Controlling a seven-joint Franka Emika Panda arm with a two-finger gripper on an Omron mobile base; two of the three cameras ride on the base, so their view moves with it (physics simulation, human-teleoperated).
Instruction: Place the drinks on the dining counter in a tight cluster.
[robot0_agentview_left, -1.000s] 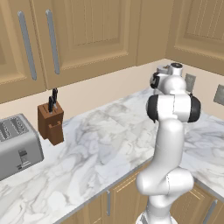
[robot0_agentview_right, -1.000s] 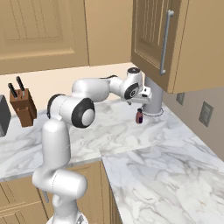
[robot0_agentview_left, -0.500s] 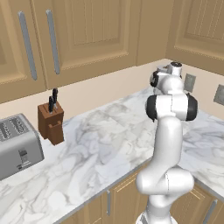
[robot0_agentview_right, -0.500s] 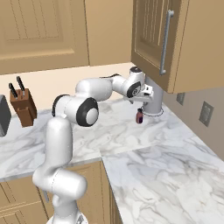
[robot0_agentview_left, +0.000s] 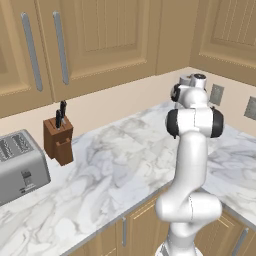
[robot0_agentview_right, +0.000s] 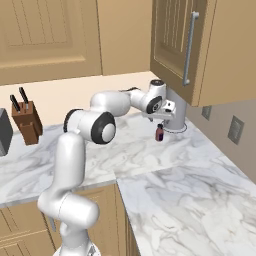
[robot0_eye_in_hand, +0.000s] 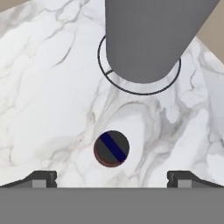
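Standing upright, the reddish bottle (robot0_eye_in_hand: 111, 148) points its cap at the gripper (robot0_eye_in_hand: 112, 177).

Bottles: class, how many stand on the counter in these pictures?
1 for sure: a small reddish bottle below the tool, beside a grey cylinder. That cylinder is not a bottle.

Two rear base cameras, shared marble counter (robot0_agentview_right: 165, 175), hand camera top-down
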